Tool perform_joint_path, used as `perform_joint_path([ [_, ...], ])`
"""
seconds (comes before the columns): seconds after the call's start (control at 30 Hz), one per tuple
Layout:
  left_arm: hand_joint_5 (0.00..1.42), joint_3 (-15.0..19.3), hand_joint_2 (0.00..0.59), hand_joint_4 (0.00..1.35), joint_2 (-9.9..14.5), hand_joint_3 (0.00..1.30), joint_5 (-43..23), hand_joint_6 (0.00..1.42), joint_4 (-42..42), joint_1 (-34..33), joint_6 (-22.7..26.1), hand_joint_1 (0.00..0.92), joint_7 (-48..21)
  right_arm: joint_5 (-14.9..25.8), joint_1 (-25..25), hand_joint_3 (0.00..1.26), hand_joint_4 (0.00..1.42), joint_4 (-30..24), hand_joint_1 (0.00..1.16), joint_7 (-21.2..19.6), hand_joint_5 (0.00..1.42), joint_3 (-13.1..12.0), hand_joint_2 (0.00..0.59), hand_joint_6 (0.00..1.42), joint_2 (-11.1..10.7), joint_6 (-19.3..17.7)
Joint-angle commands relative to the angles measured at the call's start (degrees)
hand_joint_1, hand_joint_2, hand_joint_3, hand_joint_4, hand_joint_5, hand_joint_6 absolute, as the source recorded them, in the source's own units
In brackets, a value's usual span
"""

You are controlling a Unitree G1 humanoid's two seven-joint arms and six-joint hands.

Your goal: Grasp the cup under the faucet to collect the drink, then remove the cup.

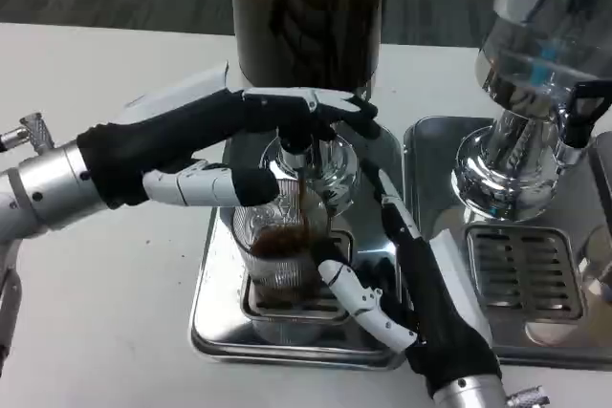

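— Left hand (206,145) first: what is it doing?

— It reaches in from the left, fingers stretched long. The upper fingers lie across the faucet (295,140) of the dark drink dispenser (306,16), pressing on its lever. A lower finger points at the cup's rim; I cannot tell whether it touches. It grips nothing.

— And the right hand (406,279)?

— It comes up from the bottom edge, fingers curved about the cup (279,246) from the right side. One black-tipped finger lies against the lower wall of the cup, and the longer fingers rise behind it. The hold looks loose rather than tight, but the cup is within its grasp.

— Big things, then?

— A white table (96,265). On it, the dark dispenser stands at the back of a steel drip tray (215,327). To the right, a second dispenser (545,54), clear-bodied on a chrome foot, stands over its own tray (526,274).

— Where is the cup exactly?

— Upright on the grate of the left tray, directly beneath the faucet. A thin brown stream (302,200) runs from the spout into it, and brown drink fills the lower part.
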Motion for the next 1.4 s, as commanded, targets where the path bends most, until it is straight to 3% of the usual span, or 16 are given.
perform_joint_path([
  [0.03,0.13,1.5,0.083,0.15,0.1,0.29,0.0,0.26,0.3,1.4,-0.8,0.000,1.8,0.6,-1.2,0.04,0.02,1.1,0.34,0.0,0.04,-0.2,0.259,0.01,0.2,-0.1],
  [0.6,0.12,7.6,0.089,0.13,-1.3,0.27,-2.4,0.27,-0.3,3.1,-1.8,0.000,6.6,1.4,-2.9,0.04,0.02,2.6,0.36,1.1,0.04,0.1,0.258,0.00,0.0,-0.4],
  [1.1,0.14,11.9,0.101,0.15,0.1,0.29,-3.7,0.29,-3.4,8.9,-0.8,0.000,9.2,3.5,-4.4,0.03,0.02,4.5,0.36,2.9,0.04,0.2,0.253,0.02,-0.2,-2.0],
  [1.4,0.14,13.1,0.101,0.16,0.2,0.29,-3.7,0.29,-3.1,13.0,-0.6,0.000,10.6,3.4,-5.2,0.00,0.00,5.3,0.34,4.0,0.00,0.3,0.248,0.00,-0.4,-1.1],
])
